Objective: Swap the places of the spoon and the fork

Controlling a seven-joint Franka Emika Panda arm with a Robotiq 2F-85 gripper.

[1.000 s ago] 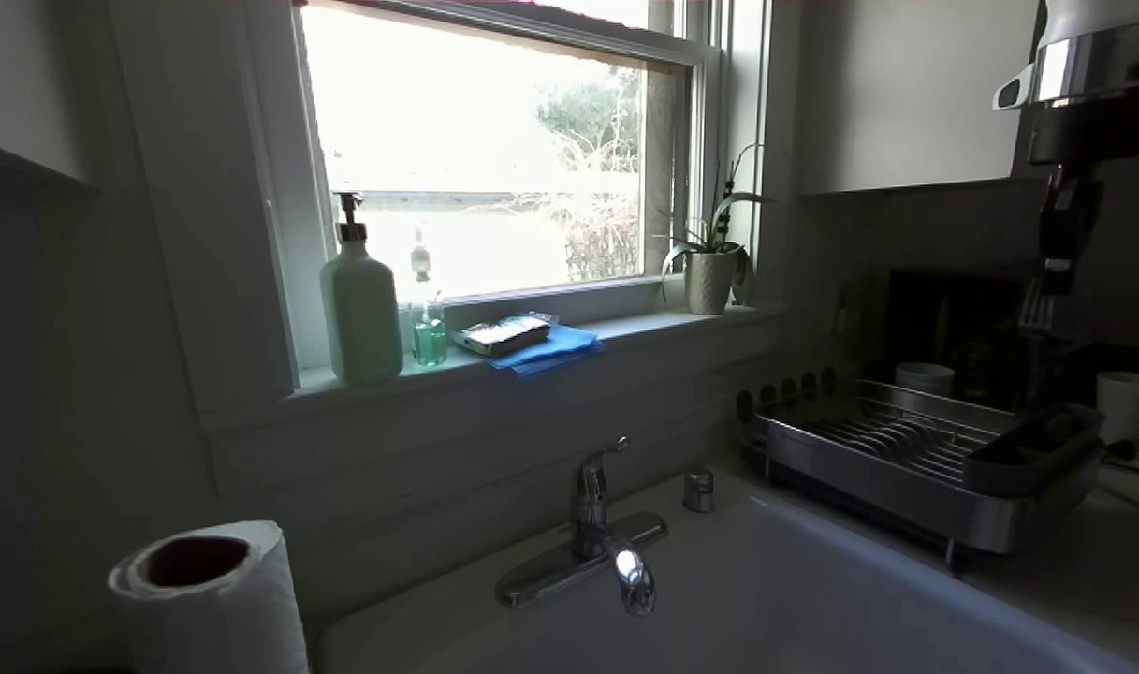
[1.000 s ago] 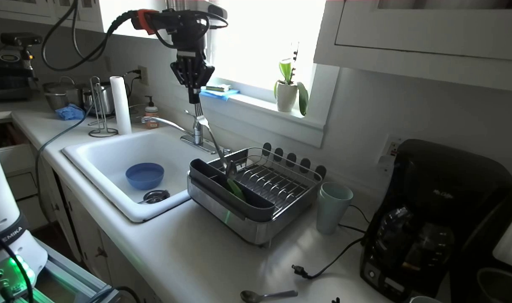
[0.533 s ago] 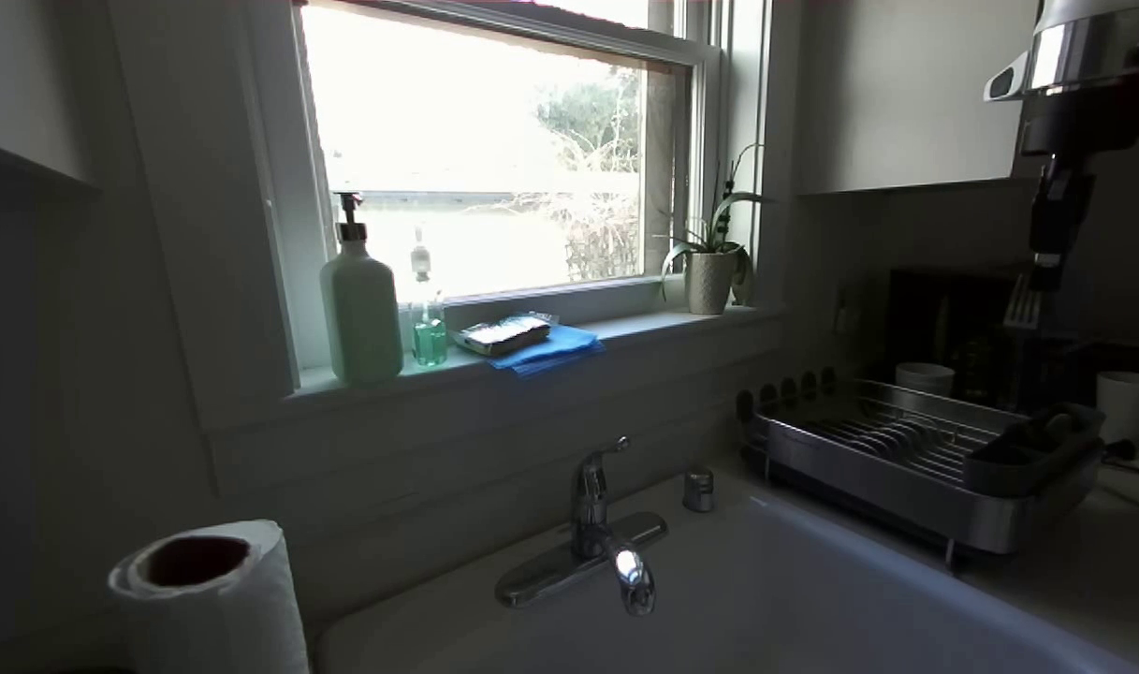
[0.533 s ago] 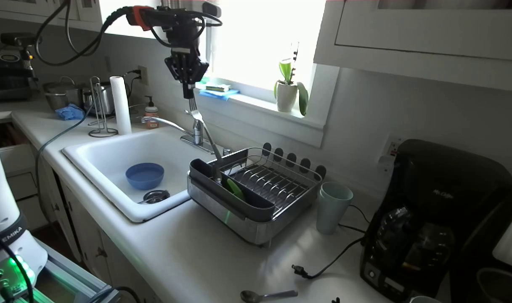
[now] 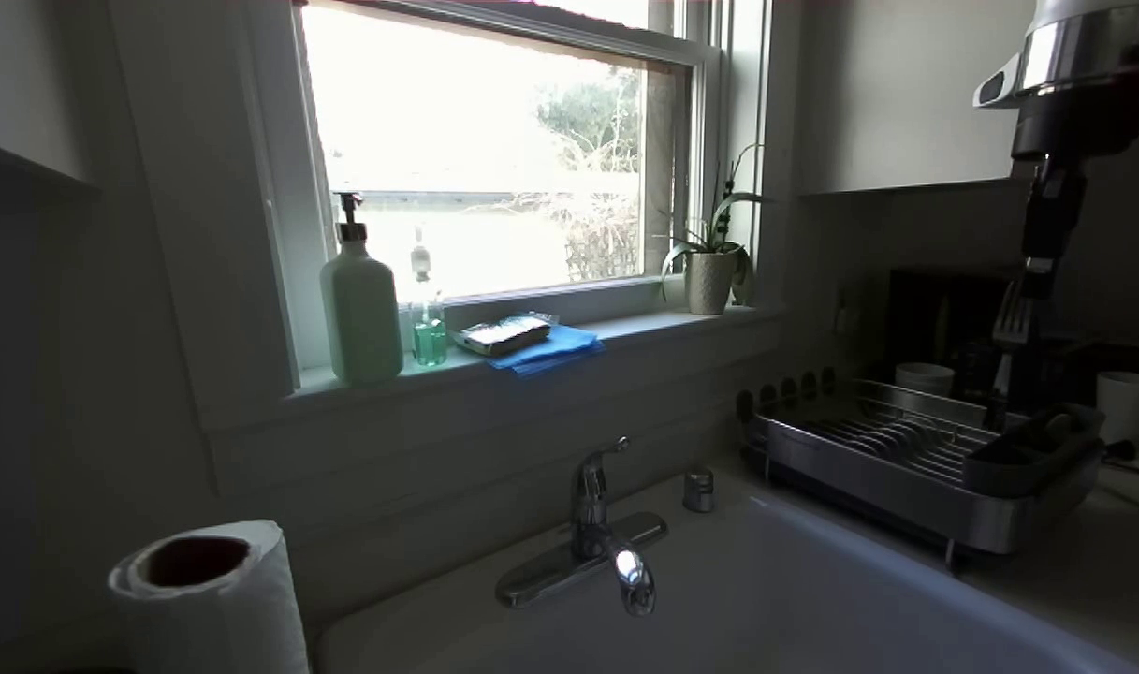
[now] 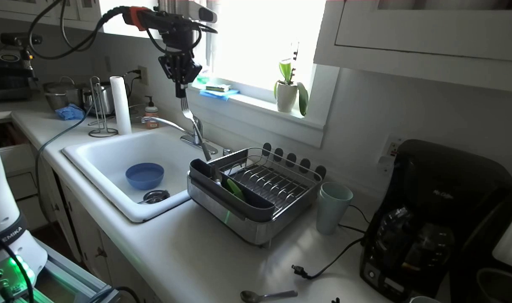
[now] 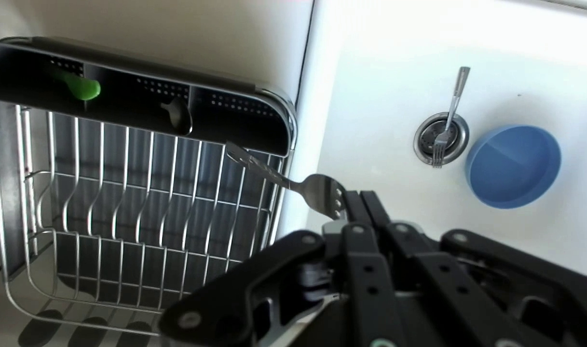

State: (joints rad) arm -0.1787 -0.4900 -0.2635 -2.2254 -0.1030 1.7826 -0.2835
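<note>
Your closed hand has the fork by its tines, tilted near the dish rack. I judge this the carrying step; next, lower it gently, then take maybe the spoon on the table.

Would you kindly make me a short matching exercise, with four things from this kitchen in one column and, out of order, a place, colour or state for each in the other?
Things
1. Held fork, in the claw
2. Loose fork, in the sink
3. Bowl
4. Potted plant

Places, colours, states
A. Lying with its head over the drain
B. On the windowsill
C. Slanting, its handle end lower than its tines
D. Blue

Right pairs: 1-C, 2-A, 3-D, 4-B
</note>
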